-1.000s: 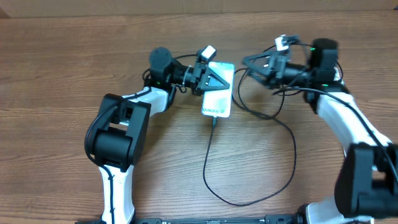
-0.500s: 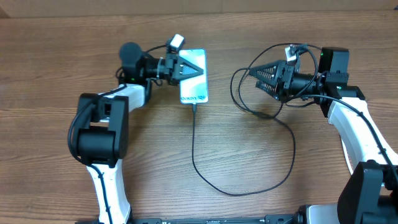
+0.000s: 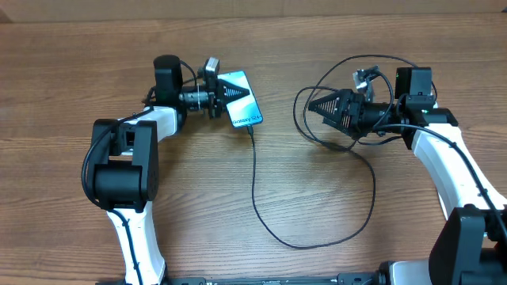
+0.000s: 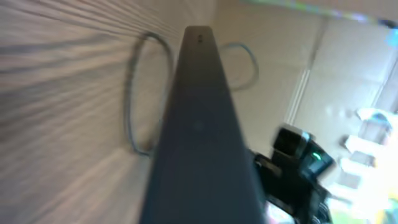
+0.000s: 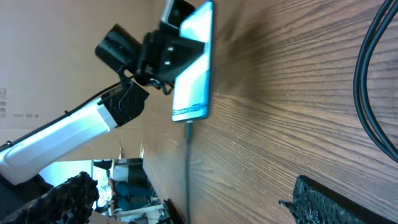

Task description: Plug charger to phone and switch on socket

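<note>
Over wood-grain table (image 3: 79,47): slim rect. phone (image 3: 245,111), thin black charger (image 3: 253,182) trailing.

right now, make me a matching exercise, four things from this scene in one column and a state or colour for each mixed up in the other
Things:
1. phone
2. charger
3. left claw
4. right claw

States:
A. open, holding nothing
B. light blue screen, held up in the air
C. shut on the phone
D. thin and black, looping over the wooden table, one end at the phone's bottom edge

Pairs: 1-B, 2-D, 3-C, 4-A
</note>
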